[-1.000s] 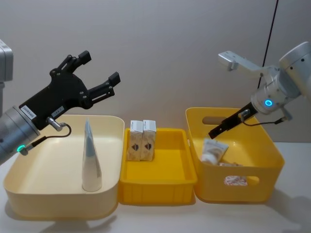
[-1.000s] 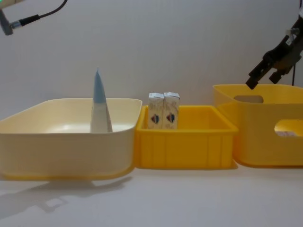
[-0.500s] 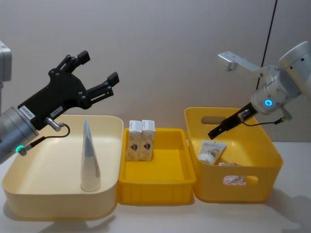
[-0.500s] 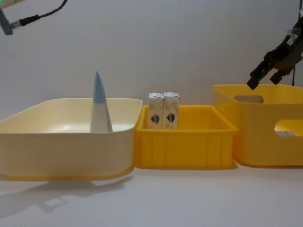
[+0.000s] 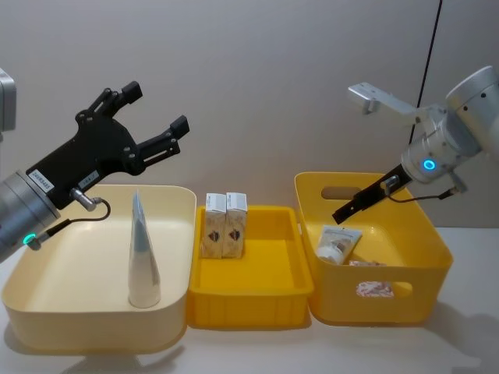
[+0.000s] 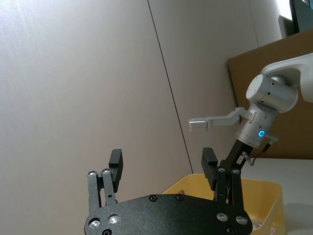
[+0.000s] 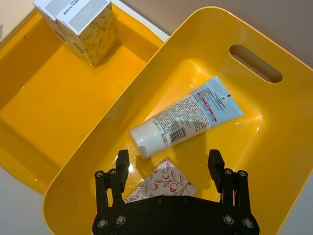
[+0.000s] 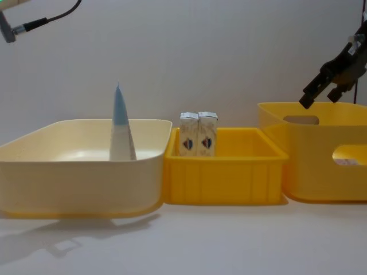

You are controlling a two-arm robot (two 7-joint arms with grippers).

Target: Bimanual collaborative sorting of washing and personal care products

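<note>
A light-blue squeeze tube (image 5: 143, 257) (image 8: 120, 126) stands upright in the cream tub (image 5: 47, 300). Two cream-white cartons (image 5: 224, 226) (image 8: 198, 134) (image 7: 80, 24) stand side by side at the back left of the low yellow tray (image 5: 257, 300). Another tube (image 5: 337, 243) (image 7: 186, 117) lies flat in the yellow basket (image 5: 437, 269), next to a red-patterned white packet (image 7: 161, 183). My left gripper (image 5: 154, 109) (image 6: 162, 161) hangs open and empty, high above the cream tub. My right gripper (image 5: 347, 212) (image 7: 168, 159) (image 8: 318, 97) hovers open and empty over the basket, above the lying tube.
The three containers stand in a row, touching: cream tub on the left, yellow tray in the middle, handled basket (image 8: 321, 172) on the right. A plain wall rises close behind them. Bare white tabletop (image 8: 183, 240) runs in front.
</note>
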